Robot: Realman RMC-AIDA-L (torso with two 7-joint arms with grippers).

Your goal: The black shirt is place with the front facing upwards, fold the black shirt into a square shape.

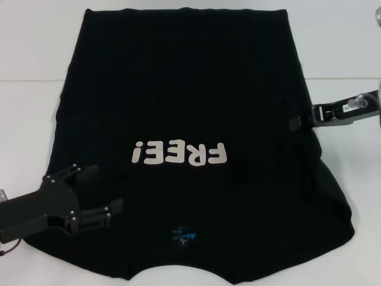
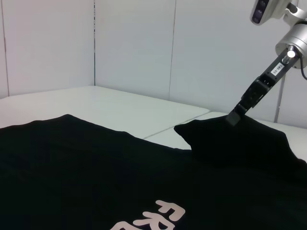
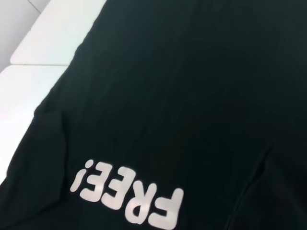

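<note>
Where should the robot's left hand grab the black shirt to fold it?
Probably the shirt's left side edge, coming in from the left, because the cloth lies flat and only its border offers something to pinch. The left gripper hovers open over that side near the collar. The right gripper is already at the opposite edge, where the cloth is bunched up.

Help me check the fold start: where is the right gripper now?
In the head view, the right gripper is at the right edge of the black shirt, level with the "FREE!" lettering, pinching up a peak of cloth there.
</note>
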